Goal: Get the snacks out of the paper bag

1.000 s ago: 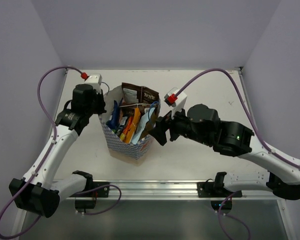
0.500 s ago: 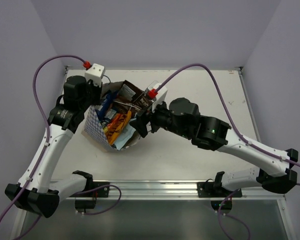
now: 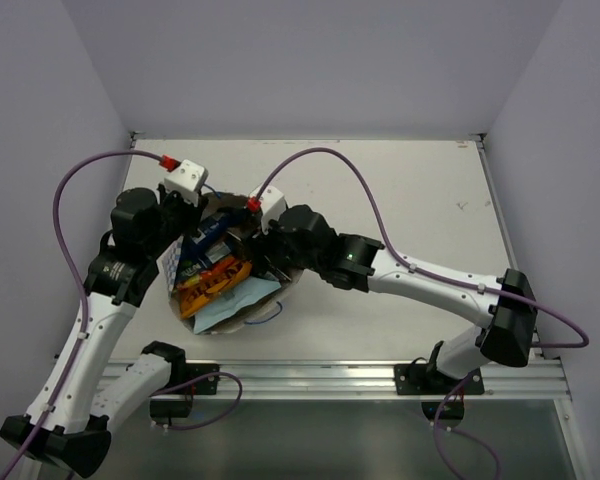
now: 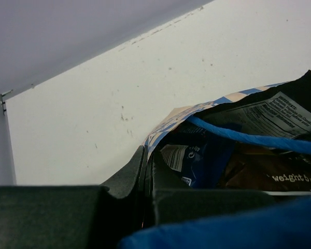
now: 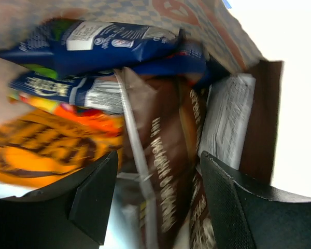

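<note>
The paper bag (image 3: 169, 268) is held up tilted by its rim, its mouth full of snacks. My left gripper (image 3: 182, 240) is shut on the bag's checkered rim (image 4: 163, 127), next to the blue cord handle (image 4: 249, 139). My right gripper (image 3: 256, 250) is open at the bag's mouth. In the right wrist view its fingers (image 5: 96, 192) stand on either side of a dark brown packet (image 5: 166, 166) without closing on it. Dark blue packets (image 5: 109, 46) and orange ones (image 5: 41, 150) lie to the left of it. Orange packets (image 3: 212, 285) show from above.
The white table (image 3: 410, 200) stretches to the right and back of the bag. A metal rail (image 3: 310, 372) runs along the near edge. Purple cables (image 3: 320, 165) arc over the arms. Walls close in the left, back and right.
The bag has tipped and slid to the front left with my left gripper on its rim. My right gripper has moved left from beside the bag to its mouth.
</note>
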{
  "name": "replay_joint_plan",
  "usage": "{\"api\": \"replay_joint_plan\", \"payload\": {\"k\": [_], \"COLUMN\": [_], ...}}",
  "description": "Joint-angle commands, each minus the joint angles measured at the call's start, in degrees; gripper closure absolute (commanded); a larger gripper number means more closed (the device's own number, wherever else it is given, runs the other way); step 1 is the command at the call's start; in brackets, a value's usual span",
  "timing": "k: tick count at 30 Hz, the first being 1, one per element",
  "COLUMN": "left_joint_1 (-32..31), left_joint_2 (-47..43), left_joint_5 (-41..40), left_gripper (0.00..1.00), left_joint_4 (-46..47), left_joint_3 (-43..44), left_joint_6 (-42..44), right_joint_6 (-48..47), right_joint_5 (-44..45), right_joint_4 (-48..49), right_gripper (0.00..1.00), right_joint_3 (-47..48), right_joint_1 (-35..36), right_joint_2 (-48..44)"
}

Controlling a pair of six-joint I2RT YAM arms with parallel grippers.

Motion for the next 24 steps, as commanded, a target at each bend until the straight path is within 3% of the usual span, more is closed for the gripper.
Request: {"api": "replay_joint_plan", "payload": {"k": [1, 11, 17, 24], "left_joint_1": [-0.3, -0.4, -0.4, -0.3], "left_joint_2": [-0.8, 0.6, 3.1, 9.2], "left_joint_5": [4.2, 1.5, -5.6, -19.3], "left_gripper": [1.00, 1.00, 1.00, 1.00], "left_joint_4": [7.6, 3.4, 1.9, 1.1], "left_joint_3": [-0.7, 2.4, 7.7, 15.3], "left_joint_6": [-3.1, -5.7, -5.0, -3.6], "right_joint_6": [-0.8, 1.5, 0.8, 0.0], "right_joint_5": [1.2, 2.1, 2.4, 4.2], "right_joint_4": [6.9, 4.7, 2.1, -0.1], "right_gripper": [0.32, 0.30, 0.30, 0.30], "right_joint_3": [-0.2, 2.3, 7.0, 15.3], "right_joint_1": [0.0, 0.1, 0.1, 0.1], "right_joint_2": [0.8, 1.5, 5.4, 8.4]}}
